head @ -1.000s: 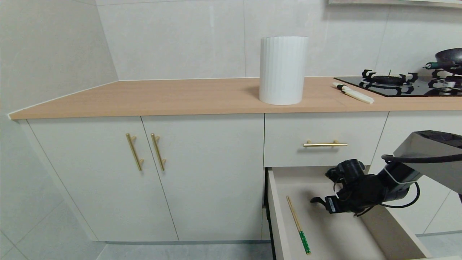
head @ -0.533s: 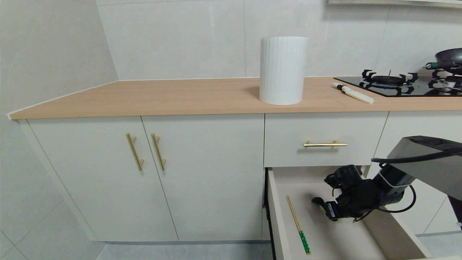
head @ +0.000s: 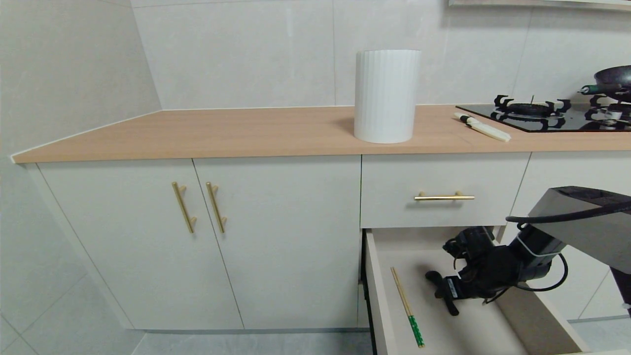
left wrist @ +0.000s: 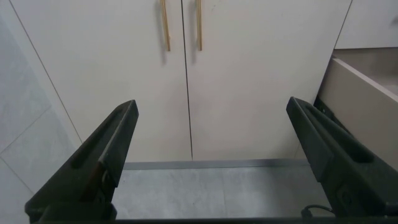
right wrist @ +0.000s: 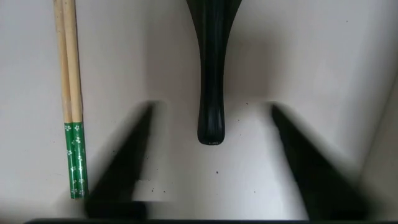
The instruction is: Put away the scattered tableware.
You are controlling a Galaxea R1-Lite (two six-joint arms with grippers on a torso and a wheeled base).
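We are looking at long wooden countertop (head: pixel 246 133), cream cabinet doors (head: pixel 276 236) below it. Cream pull-out drawer (head: pixel 374 286) is standing open. Tall white ribbed cylinder (head: pixel 386 96) is sitting on countertop. We are catching left gripper (left wrist: pixel 210 106) hanging wide open, facing doors. Inside drawer, right gripper (right wrist: pixel 211 109) is hovering, fingers spread wide, gripping nothing. Black long-handled spoon (right wrist: pixel 210 62) is lying on drawer floor between them, just released. Bamboo chopsticks with green ends (head: pixel 407 313) are lying beside spoon, toward drawer's left wall. Cream-handled knife (head: pixel 483 128) is lying on countertop, right of cylinder.
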